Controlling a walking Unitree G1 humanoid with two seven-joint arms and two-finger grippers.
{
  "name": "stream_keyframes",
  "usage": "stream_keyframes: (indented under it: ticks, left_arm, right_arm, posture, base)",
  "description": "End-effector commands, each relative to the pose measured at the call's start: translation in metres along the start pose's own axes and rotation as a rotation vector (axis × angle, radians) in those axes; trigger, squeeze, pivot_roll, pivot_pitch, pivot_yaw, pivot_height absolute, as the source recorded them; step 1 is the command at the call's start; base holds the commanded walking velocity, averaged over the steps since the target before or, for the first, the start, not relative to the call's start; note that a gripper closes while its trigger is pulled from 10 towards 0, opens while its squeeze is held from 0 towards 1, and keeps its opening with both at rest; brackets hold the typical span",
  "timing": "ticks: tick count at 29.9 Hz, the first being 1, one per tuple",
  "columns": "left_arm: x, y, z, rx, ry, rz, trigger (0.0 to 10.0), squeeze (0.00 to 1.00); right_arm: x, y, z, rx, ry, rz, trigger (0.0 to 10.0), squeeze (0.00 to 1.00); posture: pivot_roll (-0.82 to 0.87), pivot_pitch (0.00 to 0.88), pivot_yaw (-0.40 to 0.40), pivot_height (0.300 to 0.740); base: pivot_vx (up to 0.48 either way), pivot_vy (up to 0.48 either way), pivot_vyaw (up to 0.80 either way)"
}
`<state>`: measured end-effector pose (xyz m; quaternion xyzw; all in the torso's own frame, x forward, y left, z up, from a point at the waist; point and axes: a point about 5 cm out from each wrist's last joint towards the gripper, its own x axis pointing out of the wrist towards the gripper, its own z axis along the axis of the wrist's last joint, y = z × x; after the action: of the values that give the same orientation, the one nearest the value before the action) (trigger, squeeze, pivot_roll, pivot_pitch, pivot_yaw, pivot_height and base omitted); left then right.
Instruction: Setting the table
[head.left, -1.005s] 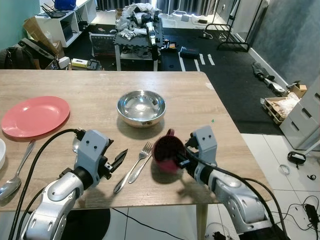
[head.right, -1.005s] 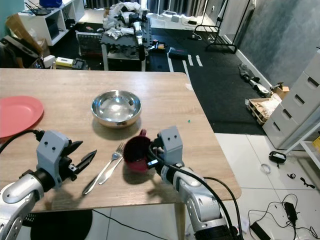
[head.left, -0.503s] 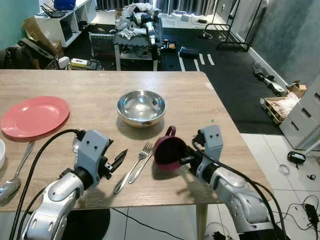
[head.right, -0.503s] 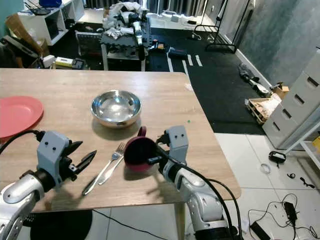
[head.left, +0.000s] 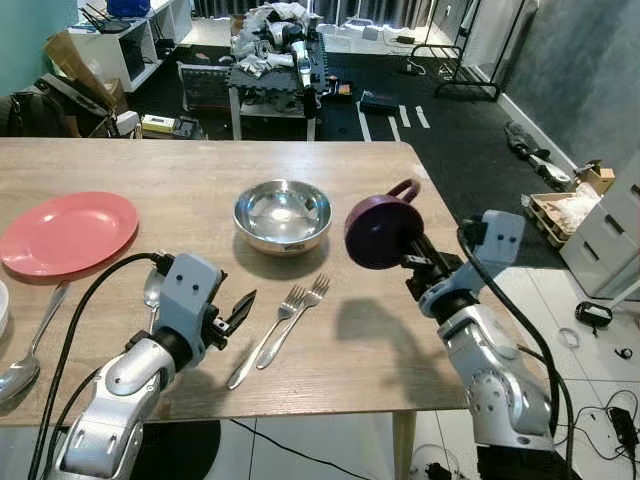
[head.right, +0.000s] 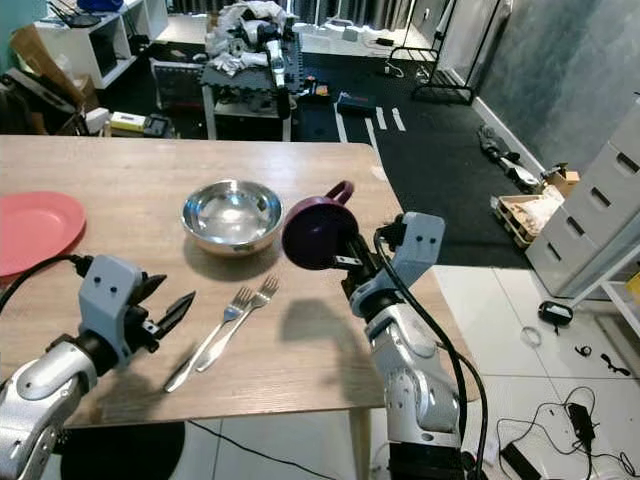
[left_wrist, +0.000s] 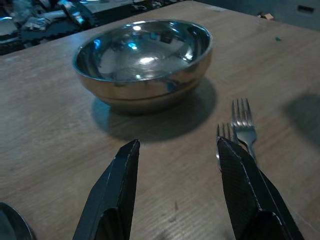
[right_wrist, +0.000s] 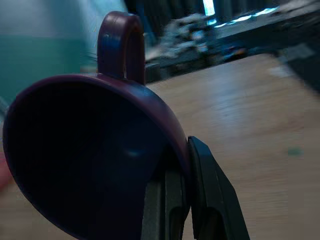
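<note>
The purple mug (head.left: 382, 230) has risen off the tabletop (head.left: 120, 165) to frame centre, rim pinched by the right hand (head.left: 412, 262), ready for placing, while the left hand (head.left: 232, 318) idles spread.

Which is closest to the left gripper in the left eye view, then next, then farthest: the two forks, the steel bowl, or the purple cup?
From the left gripper:
1. Forks, just to its right on the table.
2. Steel bowl, farther back, mid-table.
3. Purple cup, held up by the right gripper.

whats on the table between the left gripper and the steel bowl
Two forks lie side by side just right of the open left gripper, tines toward the steel bowl; beyond them, bare tabletop, as the left wrist view shows.
</note>
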<state>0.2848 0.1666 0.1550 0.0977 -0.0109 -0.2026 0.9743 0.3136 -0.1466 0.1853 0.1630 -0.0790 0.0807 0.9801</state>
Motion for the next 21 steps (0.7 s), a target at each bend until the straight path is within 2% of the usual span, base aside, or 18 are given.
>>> stream_keyframes:
  ticks: [1, 2, 3, 6, 8, 11, 13, 17, 19, 21]
  left_arm:
    - [0.000, 0.001, -0.006, -0.005, 0.024, 0.022, 10.0, 0.00]
    - [-0.001, 0.000, -0.007, -0.006, 0.024, 0.024, 10.0, 0.00]
    - [-0.001, 0.000, -0.007, -0.006, 0.024, 0.024, 10.0, 0.00]
    - [-0.004, 0.000, -0.007, -0.012, 0.019, 0.033, 10.0, 0.00]
    - [-0.010, 0.003, -0.006, -0.014, 0.014, 0.060, 10.0, 0.00]
    - [-0.015, 0.004, -0.006, -0.012, 0.014, 0.078, 10.0, 0.00]
    - [-0.021, 0.004, -0.006, 0.008, 0.011, 0.094, 10.0, 0.00]
    - [-0.017, 0.004, -0.005, 0.002, 0.001, 0.106, 10.0, 0.00]
    - [-0.011, 0.003, -0.002, -0.006, -0.016, 0.112, 10.0, 0.00]
    - [-0.009, 0.002, -0.001, -0.014, -0.021, 0.110, 10.0, 0.00]
  right_arm:
    - [-0.007, -0.012, -0.016, -0.069, 0.044, -0.089, 10.0, 0.00]
    - [-0.011, -0.020, -0.021, -0.090, 0.049, -0.138, 10.0, 0.00]
    - [-0.011, -0.020, -0.021, -0.090, 0.049, -0.138, 10.0, 0.00]
    - [-0.020, -0.039, -0.026, -0.112, 0.041, -0.220, 10.0, 0.00]
    - [-0.029, -0.052, -0.019, -0.161, 0.009, -0.264, 10.0, 0.00]
    - [-0.034, -0.058, -0.014, -0.191, -0.015, -0.287, 10.0, 0.00]
    - [-0.041, -0.069, -0.014, -0.246, -0.021, -0.336, 10.0, 0.00]
    - [-0.039, -0.067, -0.016, -0.241, -0.024, -0.319, 10.0, 0.00]
    - [-0.032, -0.055, -0.017, -0.277, -0.042, -0.242, 10.0, 0.00]
    - [-0.030, -0.051, -0.019, -0.286, -0.041, -0.215, 10.0, 0.00]
  posture:
    - [0.01, 0.007, 0.027, 0.740]
    - [0.01, 0.008, 0.028, 0.740]
    - [0.01, 0.008, 0.028, 0.740]
    - [0.01, 0.007, 0.029, 0.740]
    - [0.02, 0.004, 0.031, 0.740]
    - [0.02, 0.003, 0.032, 0.740]
    - [0.01, 0.001, 0.038, 0.740]
    - [0.01, 0.000, 0.038, 0.740]
    - [0.01, 0.000, 0.038, 0.740]
    - [0.01, 0.000, 0.038, 0.740]
  base:
    - [0.000, 0.000, 0.00]
    - [0.000, 0.000, 0.00]
    - [0.000, 0.000, 0.00]
    - [0.000, 0.000, 0.00]
    - [0.000, 0.000, 0.00]
    - [0.000, 0.000, 0.00]
    - [0.000, 0.000, 0.00]
    - [0.000, 0.000, 0.00]
    - [0.000, 0.000, 0.00]
    - [0.000, 0.000, 0.00]
